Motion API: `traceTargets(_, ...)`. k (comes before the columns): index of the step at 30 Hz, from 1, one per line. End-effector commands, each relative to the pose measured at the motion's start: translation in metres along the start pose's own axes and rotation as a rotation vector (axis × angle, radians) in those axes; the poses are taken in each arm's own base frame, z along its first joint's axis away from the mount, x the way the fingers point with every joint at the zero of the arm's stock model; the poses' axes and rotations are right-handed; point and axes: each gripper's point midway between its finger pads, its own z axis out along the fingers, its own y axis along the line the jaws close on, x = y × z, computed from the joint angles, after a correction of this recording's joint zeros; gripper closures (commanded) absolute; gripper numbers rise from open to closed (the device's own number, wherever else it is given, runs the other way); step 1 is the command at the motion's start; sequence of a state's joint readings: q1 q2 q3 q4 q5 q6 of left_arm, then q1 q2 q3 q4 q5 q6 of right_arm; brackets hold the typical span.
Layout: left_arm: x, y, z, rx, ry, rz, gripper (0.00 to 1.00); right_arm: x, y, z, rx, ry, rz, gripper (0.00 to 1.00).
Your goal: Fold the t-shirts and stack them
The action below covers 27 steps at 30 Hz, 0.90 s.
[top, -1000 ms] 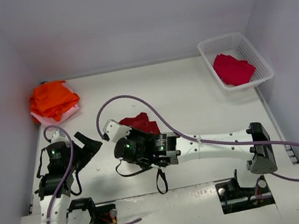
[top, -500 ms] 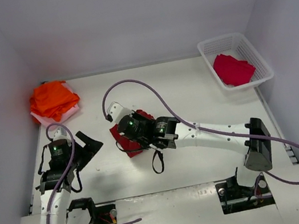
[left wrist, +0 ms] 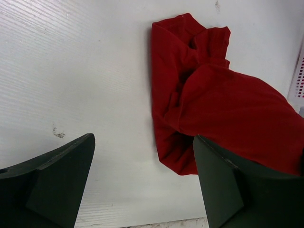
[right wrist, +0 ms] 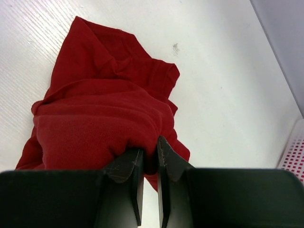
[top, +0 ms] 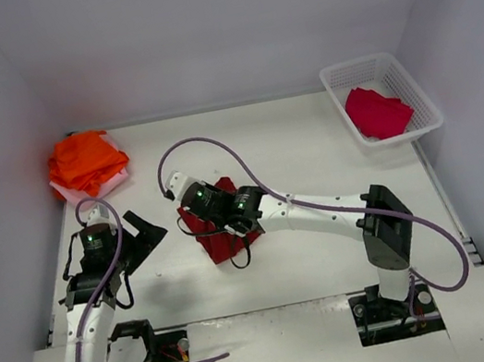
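- Right wrist: right claw [right wrist: 149, 147] pinches a bunched fold of the dark red t-shirt [right wrist: 95, 114], crumpled on the counter [right wrist: 223, 71] — probably to spread it.
- Left claw [left wrist: 143, 138] gapes released beside it, free for 1 corner.

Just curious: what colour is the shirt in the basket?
Crimson red; the shirt in the basket shows best in the top view.
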State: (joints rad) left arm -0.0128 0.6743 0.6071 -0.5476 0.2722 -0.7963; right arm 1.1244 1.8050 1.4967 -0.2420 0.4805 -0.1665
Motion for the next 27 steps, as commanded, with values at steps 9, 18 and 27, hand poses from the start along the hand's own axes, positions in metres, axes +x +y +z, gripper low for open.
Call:
traceTargets(9,-0.014,-0.009,0.005,0.034,-0.047,-0.002,0.21,-0.041,-0.022,0.040,-0.005,-0.099,0.061,1.00)
traceTargets(18,-0.011,-0.006,0.009,0.029,-0.039,-0.009,0.21,-0.028,-0.014,0.088,-0.027,-0.055,0.053,1.00)
traceTargets(27,-0.011,-0.005,0.014,0.027,-0.037,-0.012,0.21,-0.014,-0.004,0.122,-0.047,-0.016,0.039,0.96)
